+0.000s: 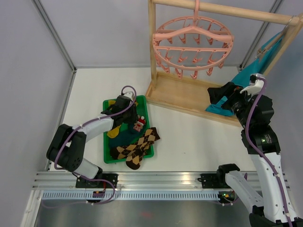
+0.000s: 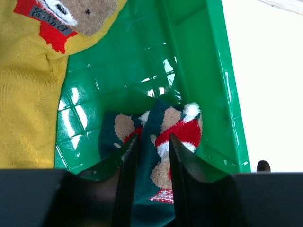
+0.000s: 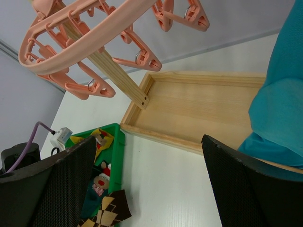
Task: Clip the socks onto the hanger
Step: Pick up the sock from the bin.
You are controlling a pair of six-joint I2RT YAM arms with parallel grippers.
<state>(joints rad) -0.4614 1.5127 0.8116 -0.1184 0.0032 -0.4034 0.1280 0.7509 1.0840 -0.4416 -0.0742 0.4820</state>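
The green tray holds the socks: a dark teal sock with a Christmas figure, brown argyle socks that spill over its near right corner, and a mustard sock. My left gripper is down in the tray. In the left wrist view its jaws stand narrow, closing on a fold of the teal sock, with the mustard sock to the left. The pink round hanger hangs from the rack's top bar. My right gripper is open and empty, raised over the rack base.
The wooden rack stands at the back right with a tray-like base. A turquoise cloth hangs on its right side, next to my right gripper. The tray wall is close to the right of my left fingers.
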